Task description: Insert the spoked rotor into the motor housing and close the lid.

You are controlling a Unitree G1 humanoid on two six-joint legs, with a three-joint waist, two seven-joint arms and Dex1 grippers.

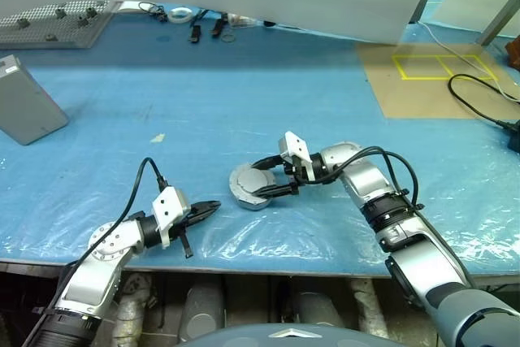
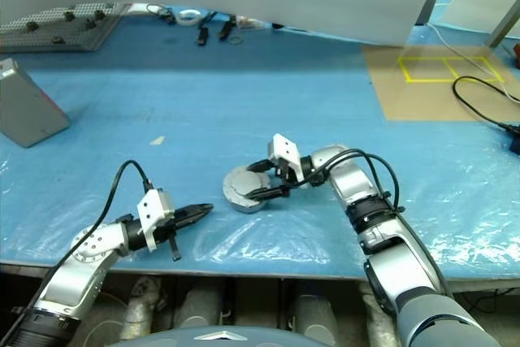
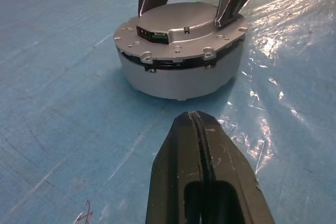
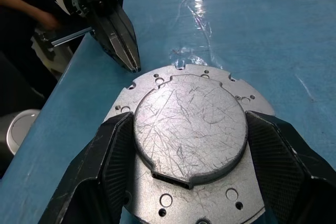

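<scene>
Motor housing (image 1: 250,187) sat on the blue table (image 1: 244,103), lid (image 4: 190,129) seemingly on top, grey back up, right gripper (image 1: 271,179) clamped around it, left gripper (image 1: 208,209) pinched together, empty, just beside it.

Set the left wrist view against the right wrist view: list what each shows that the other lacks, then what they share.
Left wrist view alone: the side wall of the motor housing, the dark seam under the lid, a small connector notch at the lid's edge, and the left gripper shut in front of it.

Right wrist view alone: the lid's scratched grey back from above, the flange's screw holes, and a beige scrap on the blue table.

Both: the closed housing on the table, with the right gripper straddling the lid's raised centre.
</scene>
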